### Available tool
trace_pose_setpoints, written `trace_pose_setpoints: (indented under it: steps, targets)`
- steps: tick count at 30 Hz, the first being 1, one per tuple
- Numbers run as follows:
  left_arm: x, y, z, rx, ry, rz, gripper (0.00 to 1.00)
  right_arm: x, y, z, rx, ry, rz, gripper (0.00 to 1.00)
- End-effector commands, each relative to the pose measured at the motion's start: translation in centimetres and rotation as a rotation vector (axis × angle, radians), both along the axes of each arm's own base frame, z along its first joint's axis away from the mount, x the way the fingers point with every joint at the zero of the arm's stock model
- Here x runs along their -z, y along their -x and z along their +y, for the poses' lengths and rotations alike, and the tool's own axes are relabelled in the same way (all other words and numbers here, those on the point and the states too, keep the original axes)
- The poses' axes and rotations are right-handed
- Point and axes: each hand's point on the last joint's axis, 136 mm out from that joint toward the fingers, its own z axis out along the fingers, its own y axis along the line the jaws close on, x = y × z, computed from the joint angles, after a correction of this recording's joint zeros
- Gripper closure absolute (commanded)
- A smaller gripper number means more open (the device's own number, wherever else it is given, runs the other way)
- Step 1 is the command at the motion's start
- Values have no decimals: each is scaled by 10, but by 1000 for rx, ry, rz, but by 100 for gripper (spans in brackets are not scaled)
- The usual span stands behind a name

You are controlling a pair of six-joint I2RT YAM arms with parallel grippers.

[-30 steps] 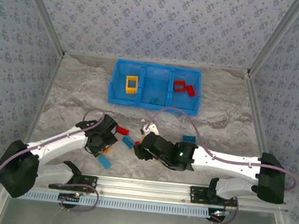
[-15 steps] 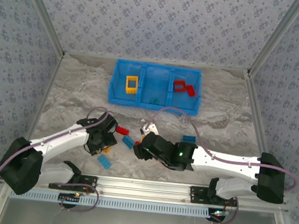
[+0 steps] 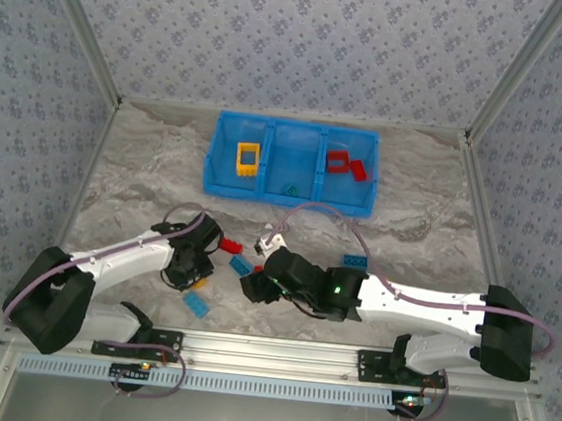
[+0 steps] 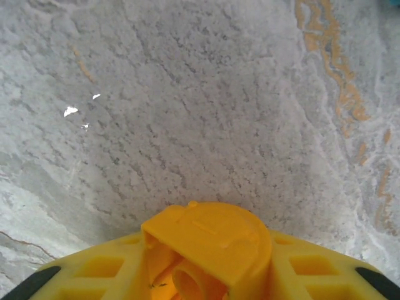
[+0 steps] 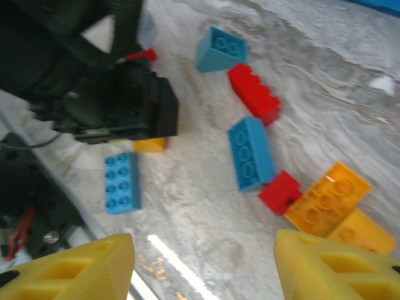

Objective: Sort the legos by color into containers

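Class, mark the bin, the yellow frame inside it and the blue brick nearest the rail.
bin [image 3: 263, 193], top view, front wall.
yellow frame [image 3: 246, 171], top view, its near side.
blue brick [image 5: 122, 182], right wrist view, studded top.

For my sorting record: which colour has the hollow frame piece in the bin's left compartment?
Yellow; the top external view shows the frame piece best.

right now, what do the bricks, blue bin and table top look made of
The bricks: likely glossy moulded plastic, crisp studs. The blue bin: plastic too, smooth thin walls. The table top: matte marble-print covering, perhaps cloth, as it looks wrinkled.
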Motion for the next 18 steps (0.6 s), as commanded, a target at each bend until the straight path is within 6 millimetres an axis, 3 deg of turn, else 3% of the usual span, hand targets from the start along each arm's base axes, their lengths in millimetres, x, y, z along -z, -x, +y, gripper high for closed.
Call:
trace_pose_setpoints:
  steps: [1, 5, 8, 10, 14, 18]
  targets:
    - [-13, -22, -6, -3, 16, -94, 65, -3, 10, 15, -76, -43, -5, 37]
    - [-49, -33, -9, 38, 32, -180, 69, -8, 2, 12, -34, -32, -34, 38]
    - [-108, -67, -24, 157, 51, -327, 68, -31, -22, -9, 115, -46, -128, 36]
    - [-142, -99, -40, 263, 44, -380, 67, -49, -44, -26, 232, -55, -207, 31]
    - [-163, -167, -57, 397, -32, -353, 68, -75, -83, -35, 357, 38, -357, 29]
    - [-147, -239, -69, 443, -63, -331, 68, -87, -117, -35, 434, 104, -377, 29]
